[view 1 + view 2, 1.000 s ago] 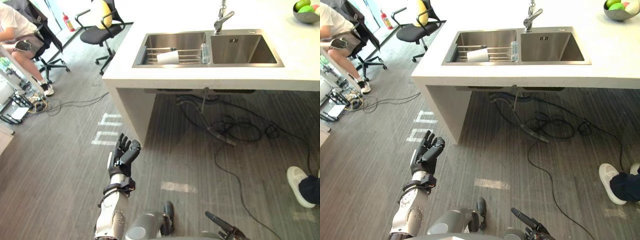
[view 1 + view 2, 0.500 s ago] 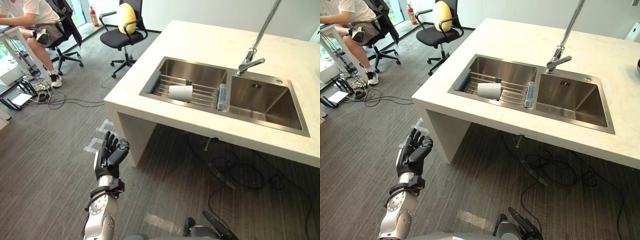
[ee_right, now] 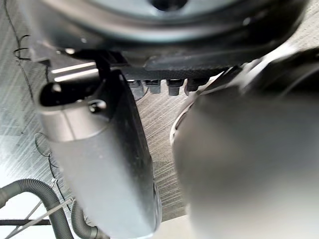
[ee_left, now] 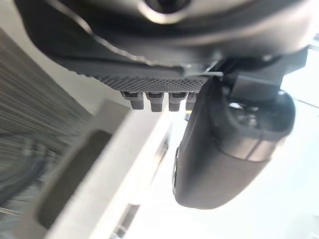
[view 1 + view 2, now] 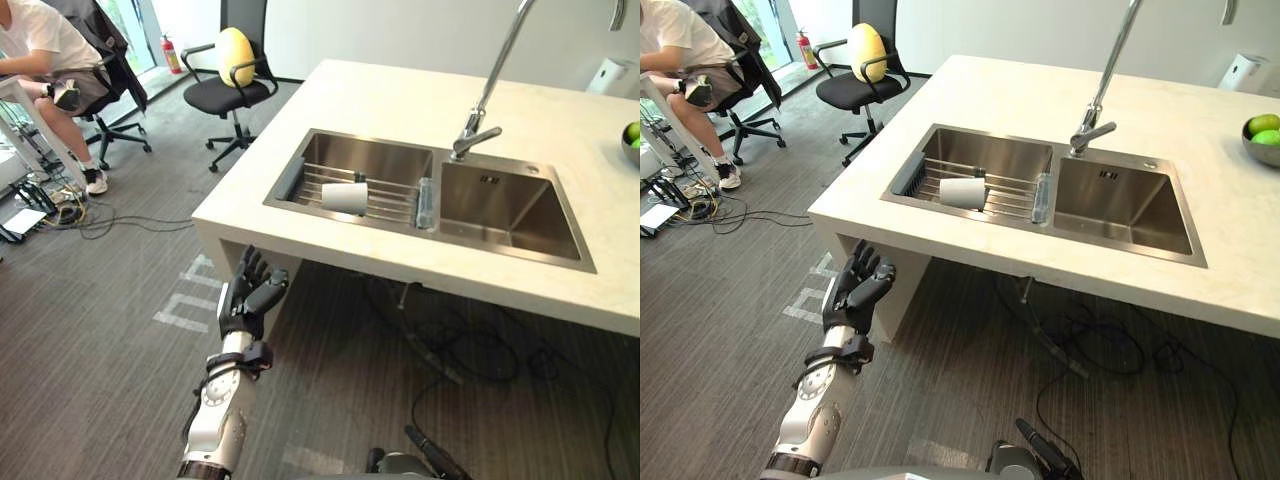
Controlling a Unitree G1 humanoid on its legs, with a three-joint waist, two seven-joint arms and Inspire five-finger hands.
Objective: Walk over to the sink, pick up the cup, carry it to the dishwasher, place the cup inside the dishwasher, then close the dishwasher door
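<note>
The dark left hand (image 5: 250,295) is raised with fingers loosely spread, holding nothing, beside the pale stone counter (image 5: 400,100). The right hand (image 3: 99,149) seems relaxed and empty too, seen from so close. The white cup (image 5: 345,197) lies on its side on a wire rack (image 5: 392,203) in the stainless steel double sink (image 5: 505,205) — left basin.

Head stereo pair looks down from high at counter (image 5: 400,95) and sink (image 5: 500,200), mid-range; both eyes share sink, chair (image 5: 225,95), floor (image 5: 100,330). Wrist cams sit very close, looking along left hand (image 4: 229,149) toward counter edge, right hand (image 3: 99,149) toward floor.
</note>
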